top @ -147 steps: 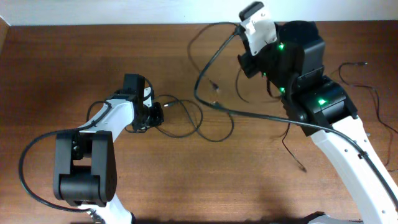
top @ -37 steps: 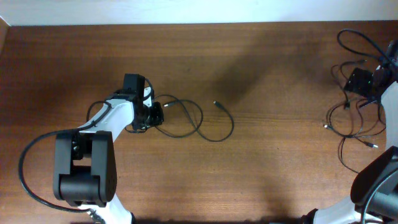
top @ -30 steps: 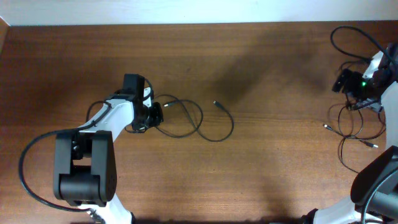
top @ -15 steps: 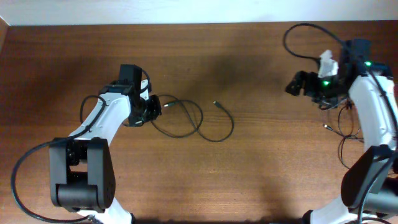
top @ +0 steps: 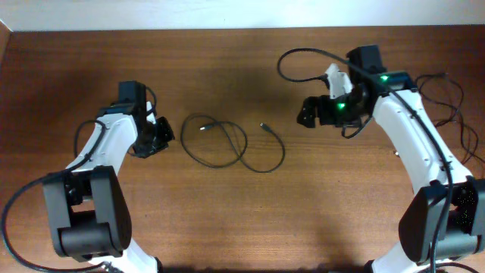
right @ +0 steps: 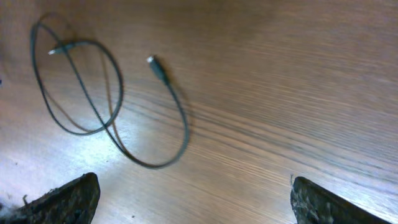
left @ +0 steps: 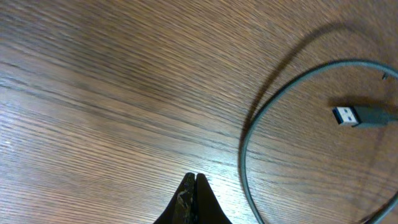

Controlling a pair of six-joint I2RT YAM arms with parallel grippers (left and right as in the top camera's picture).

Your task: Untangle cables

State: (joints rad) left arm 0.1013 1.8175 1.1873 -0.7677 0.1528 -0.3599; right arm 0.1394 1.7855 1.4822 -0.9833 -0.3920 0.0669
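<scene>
One thin black cable (top: 227, 148) lies on the wooden table as a loose crossed loop with both silvery plugs free. My left gripper (top: 155, 139) is just left of that loop, shut with nothing between its fingers. In the left wrist view the shut fingertips (left: 194, 186) hover over bare wood, beside the cable's arc (left: 247, 146) and one plug (left: 346, 115). My right gripper (top: 307, 117) hangs open to the right of the loop. Its wide-apart fingers (right: 68, 199) frame empty wood, with the cable loop (right: 81, 87) ahead. More cables (top: 457, 95) lie at the table's right edge.
A thick black arm cable (top: 303, 54) arcs above the right gripper. The table's far edge (top: 227, 29) meets a pale wall along the top.
My left gripper has drawn back to the left, away from the loop, which stayed put. My right arm has swung in from the right edge toward the table's middle.
</scene>
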